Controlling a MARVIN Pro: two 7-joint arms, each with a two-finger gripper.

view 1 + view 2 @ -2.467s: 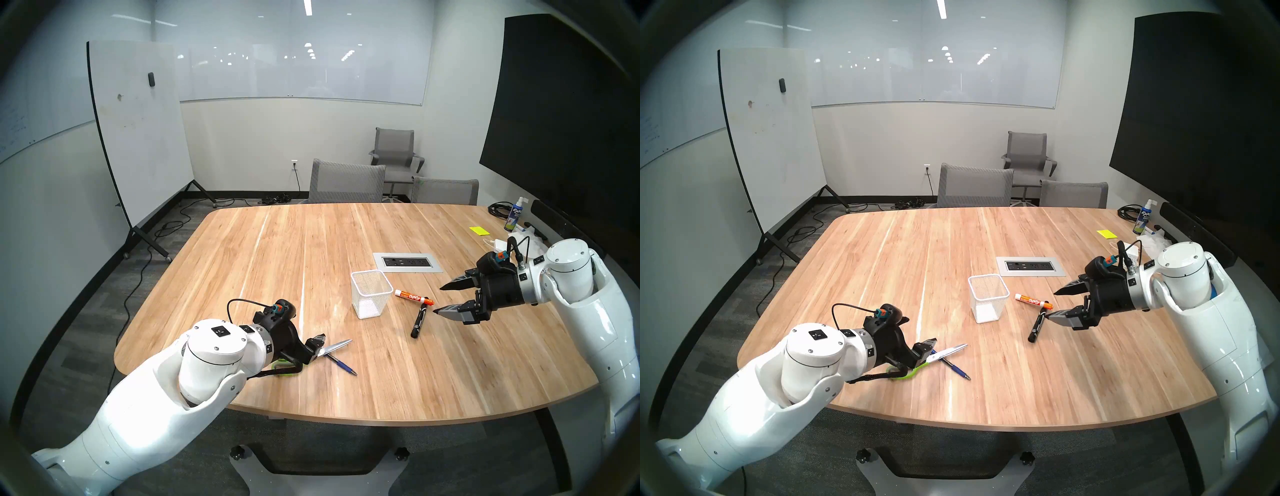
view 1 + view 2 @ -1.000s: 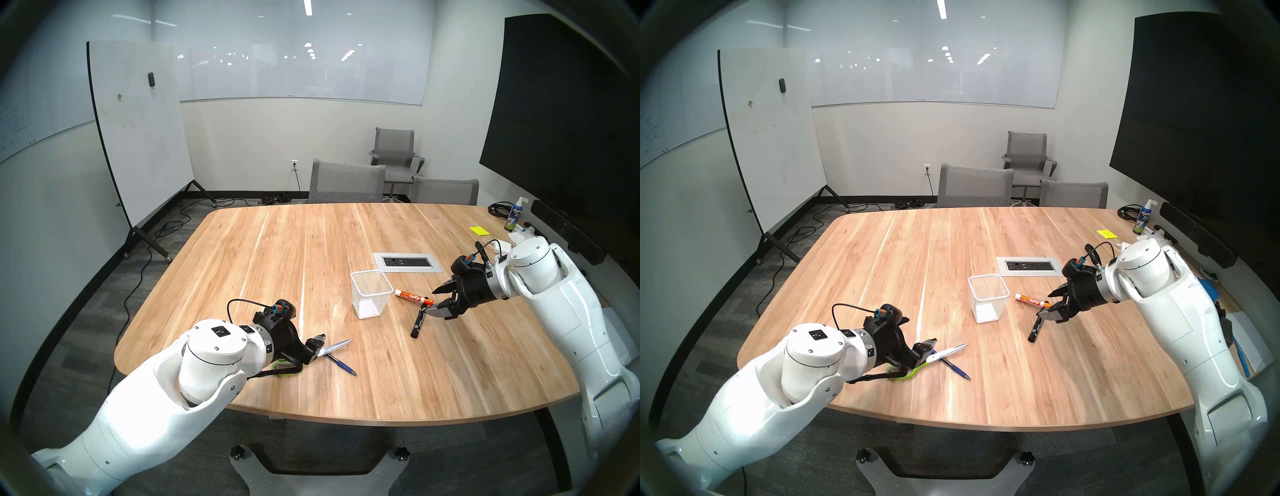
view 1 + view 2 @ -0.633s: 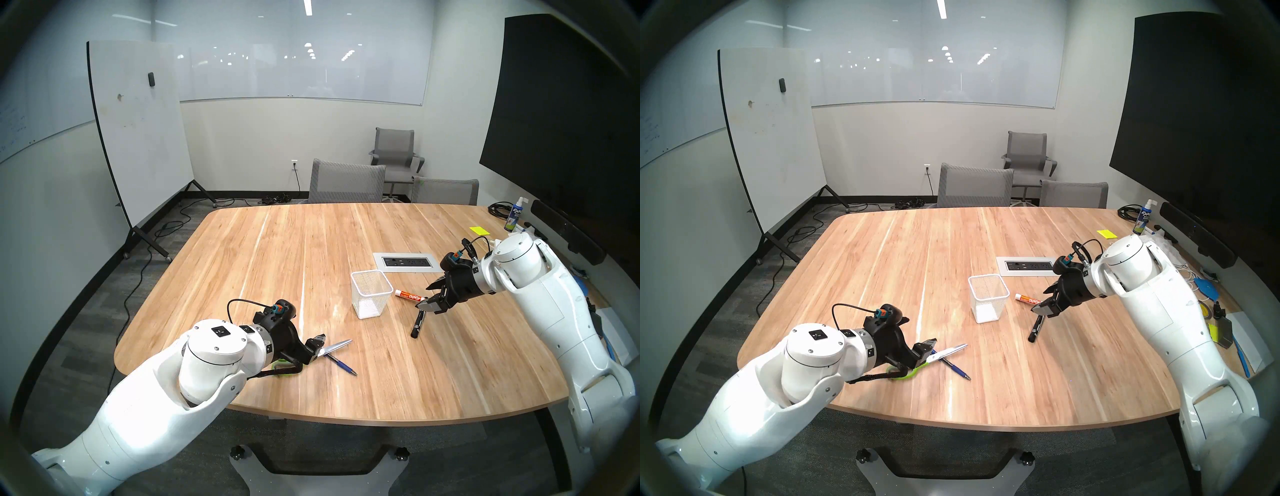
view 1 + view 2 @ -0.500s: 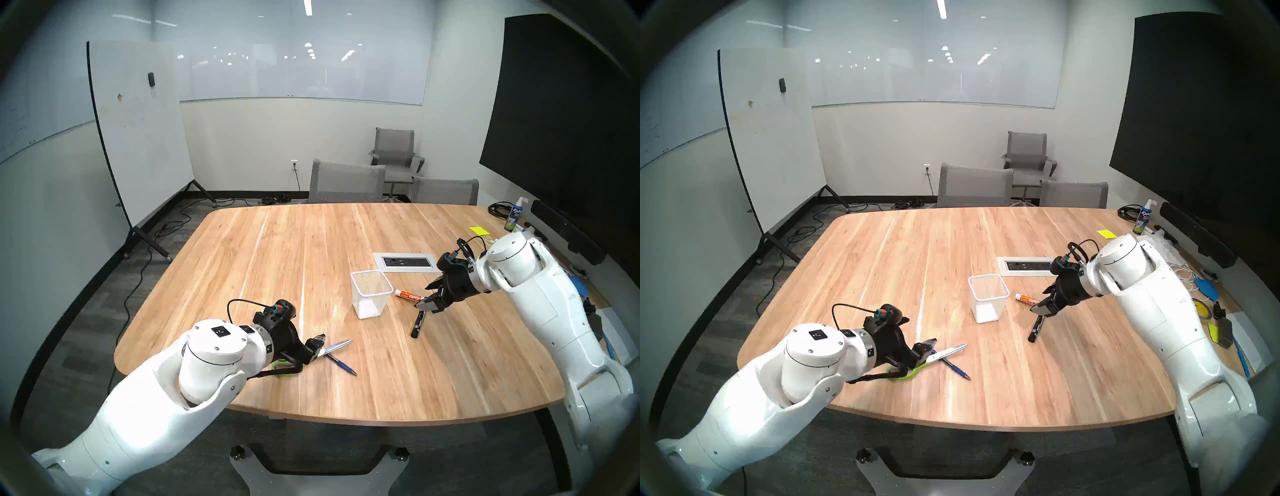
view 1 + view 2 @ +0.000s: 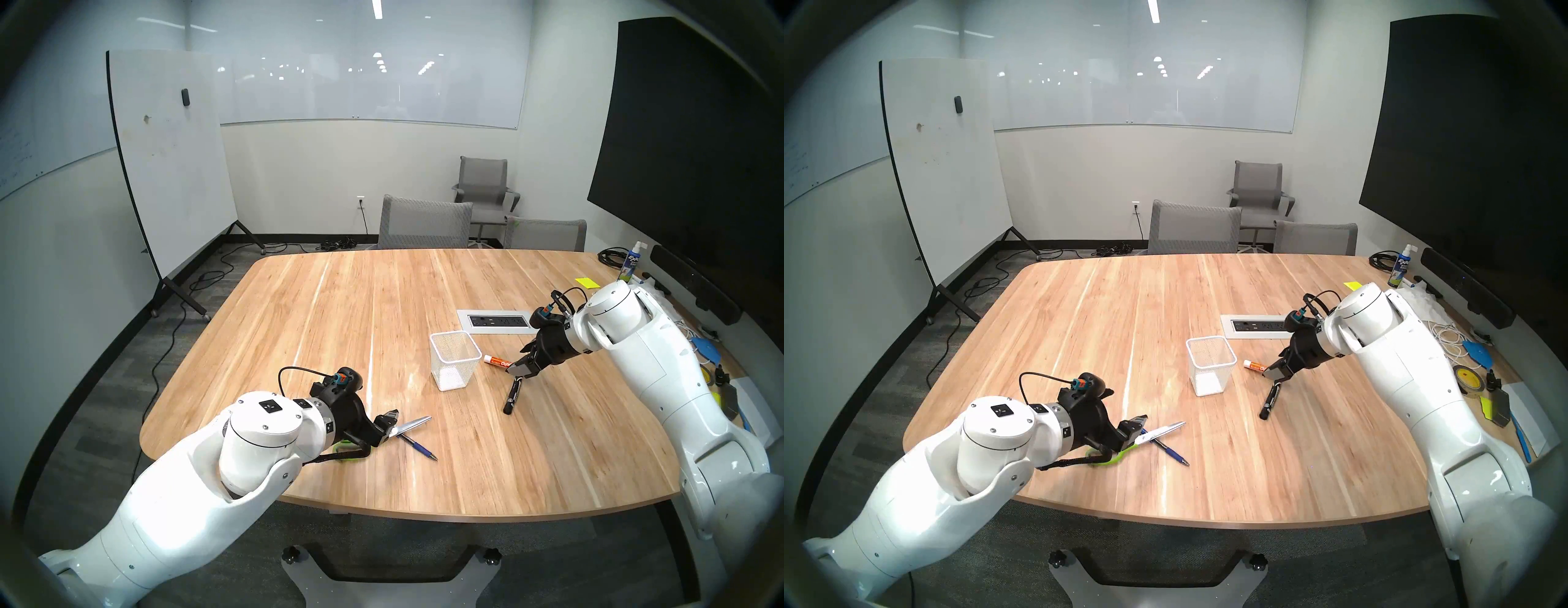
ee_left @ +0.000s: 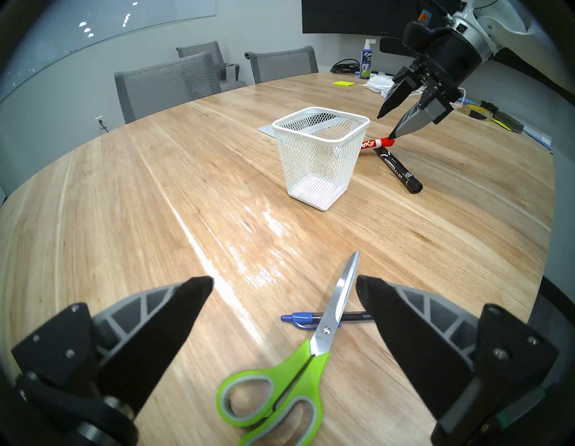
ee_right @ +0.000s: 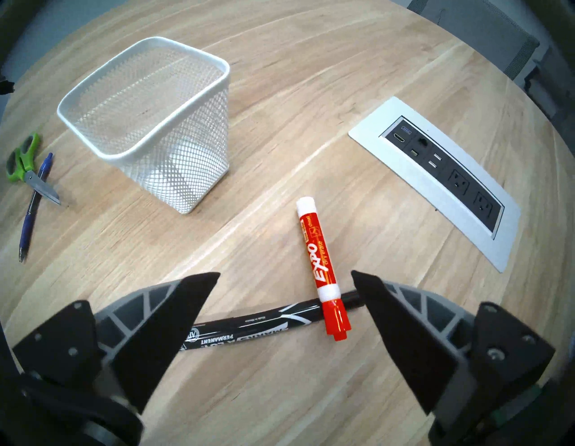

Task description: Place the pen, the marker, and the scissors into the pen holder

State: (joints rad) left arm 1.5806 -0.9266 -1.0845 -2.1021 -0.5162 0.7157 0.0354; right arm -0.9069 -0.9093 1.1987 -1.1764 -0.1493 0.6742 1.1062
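We see the white wire-mesh pen holder (image 5: 455, 360) standing on the wooden table (image 5: 339, 322). Just to its right lie the red-capped whiteboard marker (image 7: 320, 266) and the thick black marker (image 7: 249, 327), crossed, red over black. Nearer us and to its left, the green-handled scissors (image 6: 298, 367) lie across the slim blue pen (image 6: 311, 318). Behind it to the right sits the grey socket panel (image 7: 435, 180).

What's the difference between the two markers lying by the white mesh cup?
The red Expo marker is white with a red label and a red cap; the black permanent marker is black all over. The red one looks shorter and its capped end lies across the black one, which lies flat on the table. Both are thick, capped and ungripped.
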